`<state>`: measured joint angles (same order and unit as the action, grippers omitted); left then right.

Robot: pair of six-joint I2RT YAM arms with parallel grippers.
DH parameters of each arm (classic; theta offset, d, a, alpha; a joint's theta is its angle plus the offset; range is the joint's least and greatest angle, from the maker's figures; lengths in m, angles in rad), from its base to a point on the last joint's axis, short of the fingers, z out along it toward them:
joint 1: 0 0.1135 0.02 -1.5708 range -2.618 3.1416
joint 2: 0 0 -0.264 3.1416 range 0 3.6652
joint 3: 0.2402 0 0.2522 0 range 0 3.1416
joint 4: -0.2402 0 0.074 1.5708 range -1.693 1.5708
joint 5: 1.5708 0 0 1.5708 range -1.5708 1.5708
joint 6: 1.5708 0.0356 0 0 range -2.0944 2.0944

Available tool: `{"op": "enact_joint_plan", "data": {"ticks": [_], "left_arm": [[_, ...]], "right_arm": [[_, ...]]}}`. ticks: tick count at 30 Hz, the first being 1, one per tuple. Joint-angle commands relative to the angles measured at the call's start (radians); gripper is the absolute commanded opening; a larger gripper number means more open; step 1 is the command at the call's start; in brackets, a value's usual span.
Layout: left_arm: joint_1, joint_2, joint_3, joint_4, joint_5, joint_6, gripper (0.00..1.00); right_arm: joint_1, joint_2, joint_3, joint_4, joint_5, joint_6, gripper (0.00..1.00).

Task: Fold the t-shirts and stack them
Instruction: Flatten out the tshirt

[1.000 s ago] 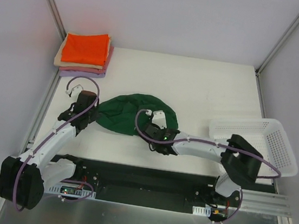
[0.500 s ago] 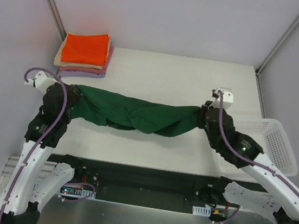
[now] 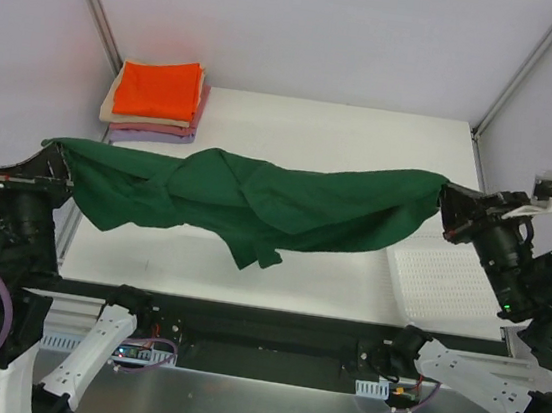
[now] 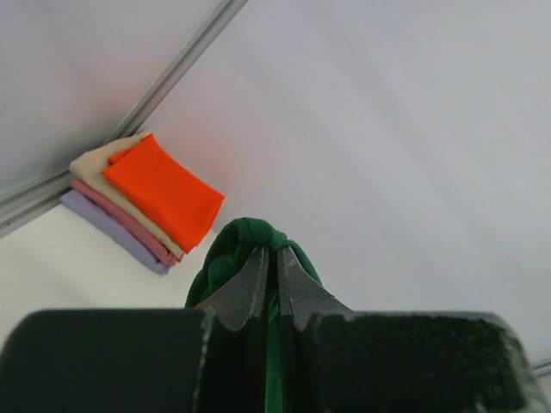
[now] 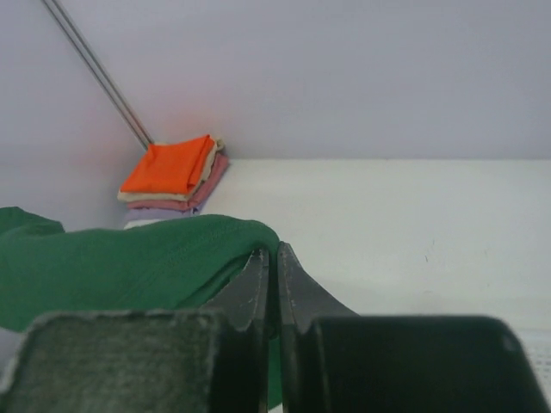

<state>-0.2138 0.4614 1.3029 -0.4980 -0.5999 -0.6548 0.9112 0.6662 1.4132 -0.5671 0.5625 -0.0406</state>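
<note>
A large dark green t-shirt (image 3: 257, 199) hangs stretched in the air above the table, twisted and bunched, with a flap drooping at its middle. My left gripper (image 3: 61, 152) is shut on its left end, green cloth (image 4: 250, 237) bulging over the fingertips. My right gripper (image 3: 445, 199) is shut on its right end, the cloth (image 5: 129, 262) running off to the left. A folded stack sits at the far left corner: orange t-shirt (image 3: 156, 88) on top, then beige, pink and lavender (image 3: 154, 135) below.
A white mesh basket (image 3: 449, 278) lies at the table's right edge, partly under my right arm. The side walls and metal corner posts stand close on both sides. The folded stack (image 5: 172, 176) also shows far off in both wrist views.
Both arms have lifted and swung apart. The green t-shirt went from a crumpled heap on the table to a band stretched high between the two grippers.
</note>
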Motion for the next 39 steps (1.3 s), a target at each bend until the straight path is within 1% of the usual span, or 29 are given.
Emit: {"op": "enact_joint_plan", "data": {"ticks": [1,3,4,6,7,8,10,12,14,16,19,21,23,25,26,27,29,31,33,34,36,37,38,39], "left_arm": [[0.011,0.039,0.088,0.019,-0.035,0.083,0.00],[0.010,0.081,0.104,0.021,-0.028,0.092,0.00],[0.011,0.114,0.108,0.022,-0.032,0.092,0.00],[0.011,0.192,0.114,0.035,-0.049,0.098,0.00],[0.011,0.239,0.121,0.047,-0.063,0.109,0.00],[0.011,0.300,0.133,0.059,-0.073,0.125,0.00],[0.013,0.441,0.180,0.102,-0.101,0.181,0.00],[0.022,0.613,0.278,0.108,-0.101,0.239,0.00],[0.056,0.759,0.418,0.107,-0.042,0.277,0.00],[0.108,0.876,0.559,0.093,0.052,0.284,0.00],[0.174,0.976,0.732,0.030,0.181,0.273,0.00],[0.183,0.958,0.747,0.024,0.193,0.274,0.00],[0.185,0.912,0.699,0.026,0.187,0.279,0.00],[0.186,0.847,0.604,0.027,0.184,0.279,0.00],[0.188,0.817,0.516,0.027,0.181,0.268,0.00],[0.186,0.777,0.440,0.027,0.186,0.258,0.00],[0.186,0.706,0.292,0.019,0.206,0.264,0.00],[0.188,0.631,0.126,-0.014,0.195,0.238,0.00],[0.188,0.562,-0.029,-0.054,0.195,0.212,0.00],[0.191,0.547,-0.104,-0.071,0.186,0.192,0.00],[0.200,0.540,-0.216,-0.091,0.205,0.164,0.00],[0.202,0.554,-0.249,-0.118,0.215,0.137,0.07],[0.202,0.574,-0.270,-0.152,0.215,0.100,0.19],[0.202,0.591,-0.292,-0.166,0.212,0.071,0.49]], "right_arm": [[-0.005,0.033,0.072,-0.031,-0.006,-0.070,0.00],[-0.006,0.073,0.075,-0.022,0.058,-0.100,0.00],[-0.005,0.096,0.072,-0.013,0.132,-0.111,0.00],[-0.015,0.148,0.064,0.010,0.175,-0.162,0.00],[-0.040,0.180,0.064,0.028,0.175,-0.172,0.00],[-0.072,0.211,0.066,0.044,0.145,-0.186,0.00],[-0.182,0.280,0.066,0.081,0.079,-0.179,0.00],[-0.324,0.363,0.078,0.104,-0.091,-0.160,0.00],[-0.424,0.435,0.085,0.163,-0.255,-0.145,0.00],[-0.498,0.498,0.127,0.214,-0.332,-0.134,0.01],[-0.570,0.562,0.219,0.227,-0.420,-0.113,0.00],[-0.598,0.575,0.242,0.227,-0.464,-0.116,0.00],[-0.620,0.559,0.210,0.230,-0.498,-0.113,0.00],[-0.643,0.530,0.135,0.254,-0.544,-0.099,0.00],[-0.650,0.518,0.094,0.256,-0.552,-0.094,0.00],[-0.667,0.507,0.046,0.256,-0.596,-0.090,0.00],[-0.686,0.486,-0.058,0.259,-0.615,-0.081,0.00],[-0.707,0.474,-0.158,0.256,-0.648,-0.088,0.00],[-0.727,0.483,-0.239,0.234,-0.671,-0.108,0.02],[-0.735,0.493,-0.282,0.219,-0.659,-0.114,0.04],[-0.749,0.538,-0.309,0.179,-0.662,-0.149,0.10],[-0.752,0.571,-0.304,0.153,-0.642,-0.153,0.13],[-0.752,0.607,-0.295,0.124,-0.618,-0.157,0.16],[-0.750,0.634,-0.284,0.110,-0.610,-0.168,0.21]]}}
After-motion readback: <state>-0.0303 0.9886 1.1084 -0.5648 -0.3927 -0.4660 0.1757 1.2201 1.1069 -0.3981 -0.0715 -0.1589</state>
